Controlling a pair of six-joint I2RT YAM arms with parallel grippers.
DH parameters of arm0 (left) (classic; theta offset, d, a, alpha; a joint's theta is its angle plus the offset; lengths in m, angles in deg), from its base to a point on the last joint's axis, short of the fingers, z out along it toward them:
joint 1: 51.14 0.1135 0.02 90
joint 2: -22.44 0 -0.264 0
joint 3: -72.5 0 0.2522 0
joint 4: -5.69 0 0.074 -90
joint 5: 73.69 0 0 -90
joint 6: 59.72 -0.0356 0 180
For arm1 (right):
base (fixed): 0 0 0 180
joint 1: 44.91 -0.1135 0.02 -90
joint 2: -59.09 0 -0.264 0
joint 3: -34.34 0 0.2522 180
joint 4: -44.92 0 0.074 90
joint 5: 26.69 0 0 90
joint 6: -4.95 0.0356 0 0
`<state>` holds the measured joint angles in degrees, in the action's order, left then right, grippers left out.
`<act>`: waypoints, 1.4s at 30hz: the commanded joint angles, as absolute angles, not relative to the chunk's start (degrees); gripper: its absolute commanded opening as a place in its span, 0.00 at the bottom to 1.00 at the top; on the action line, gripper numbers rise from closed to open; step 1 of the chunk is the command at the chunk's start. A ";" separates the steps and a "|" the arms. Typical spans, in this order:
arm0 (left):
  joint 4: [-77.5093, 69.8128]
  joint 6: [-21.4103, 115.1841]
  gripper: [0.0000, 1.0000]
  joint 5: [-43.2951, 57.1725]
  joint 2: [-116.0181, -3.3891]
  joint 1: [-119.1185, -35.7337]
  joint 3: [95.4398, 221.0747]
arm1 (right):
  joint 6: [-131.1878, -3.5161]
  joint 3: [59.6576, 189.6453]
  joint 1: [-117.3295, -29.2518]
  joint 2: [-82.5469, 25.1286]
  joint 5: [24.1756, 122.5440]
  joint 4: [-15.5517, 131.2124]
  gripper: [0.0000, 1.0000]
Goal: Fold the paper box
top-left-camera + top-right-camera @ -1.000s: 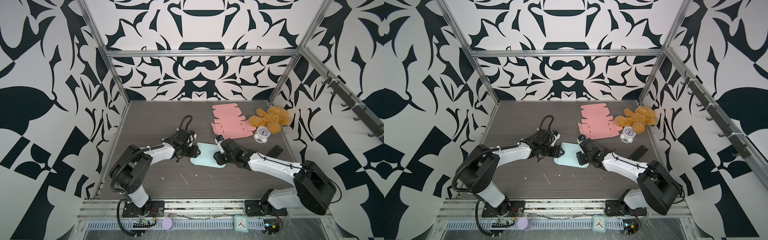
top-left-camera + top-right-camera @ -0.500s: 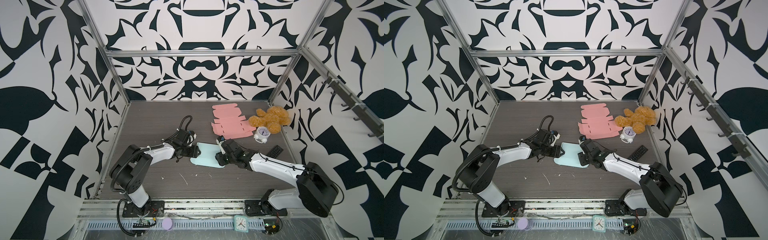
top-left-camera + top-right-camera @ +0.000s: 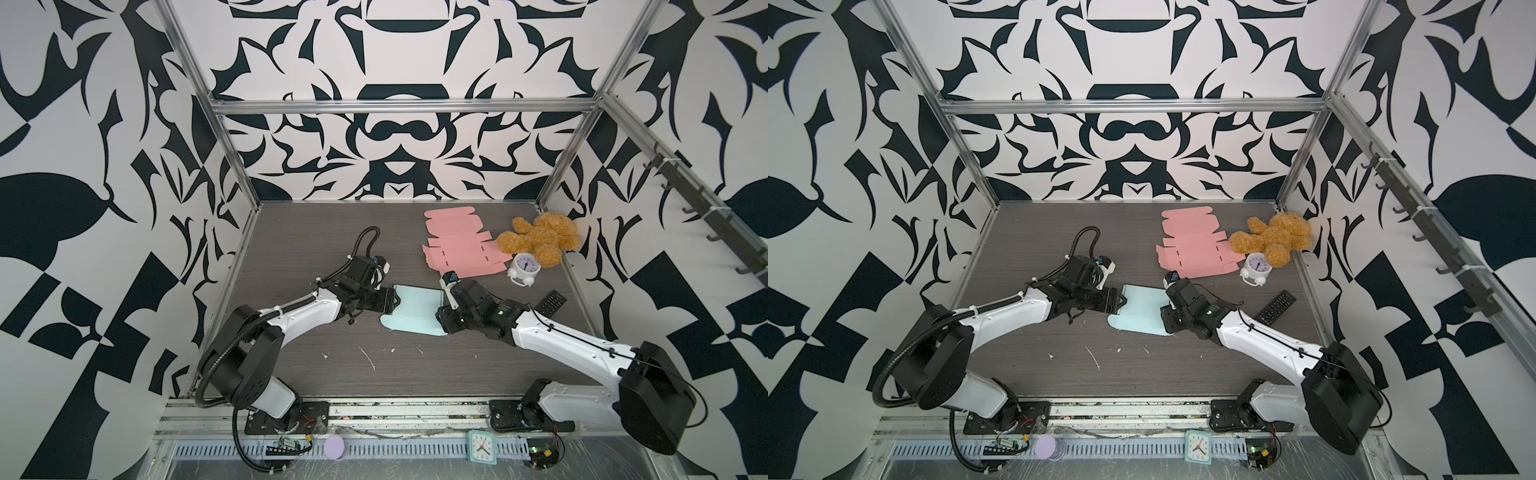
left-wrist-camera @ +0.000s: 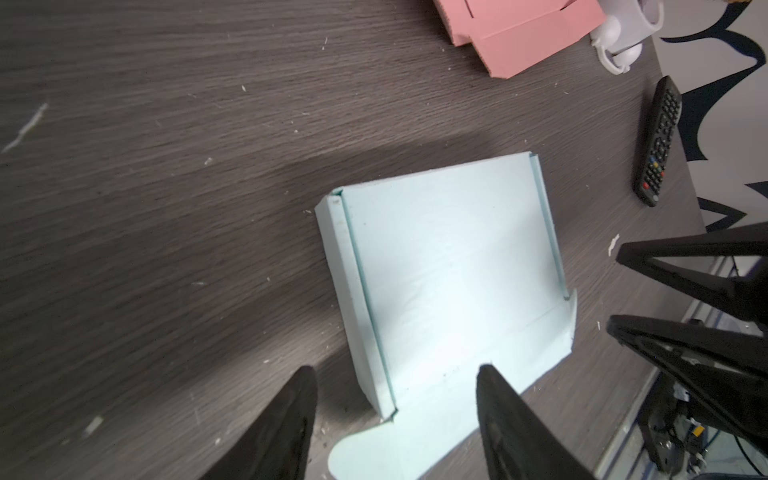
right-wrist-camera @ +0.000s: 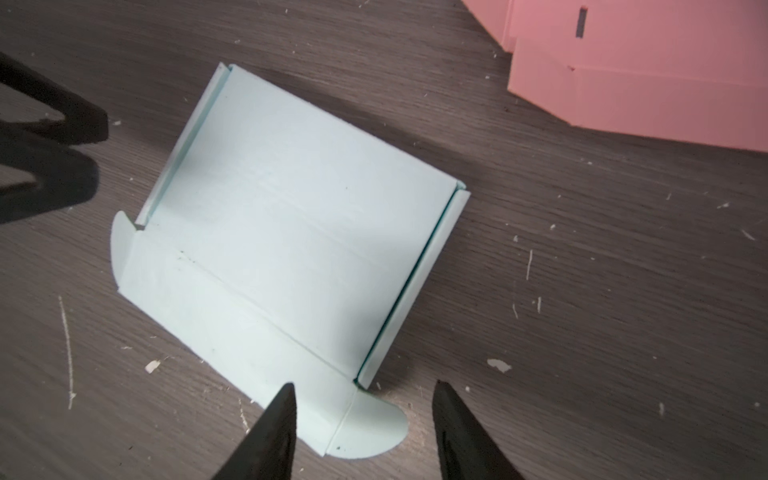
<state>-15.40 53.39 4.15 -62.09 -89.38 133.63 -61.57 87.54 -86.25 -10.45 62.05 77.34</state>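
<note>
On table (image 3: 291, 249), paper box (image 3: 415, 309), flap frontward.

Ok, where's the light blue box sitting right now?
In both top views the light blue box lies mid-table, between the left hand and the right hand, nearer the robot than the pink cardboard.

Shows white shells and black joints on left arm (image 3: 305, 313) and right arm (image 3: 561, 343), ribbed black cable (image 3: 370, 229), tapered black fingers (image 4: 286, 428).
</note>
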 commanded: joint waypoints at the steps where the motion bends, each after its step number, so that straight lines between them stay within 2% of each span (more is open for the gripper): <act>1: -19.62 53.46 0.65 5.64 -59.32 -91.17 131.73 | -57.63 86.33 -86.85 -8.38 65.26 78.37 0.56; 9: -19.76 54.36 0.69 5.34 -58.37 -93.41 130.99 | -53.81 83.16 -87.11 -8.40 68.72 75.05 0.57; 21: -17.96 55.48 0.73 4.29 -60.79 -94.11 130.12 | -52.45 82.99 -87.54 -11.52 68.37 72.84 0.62; 42: -12.64 58.54 0.73 2.48 -64.16 -96.09 128.14 | -51.62 82.71 -88.14 -14.89 69.75 69.79 0.64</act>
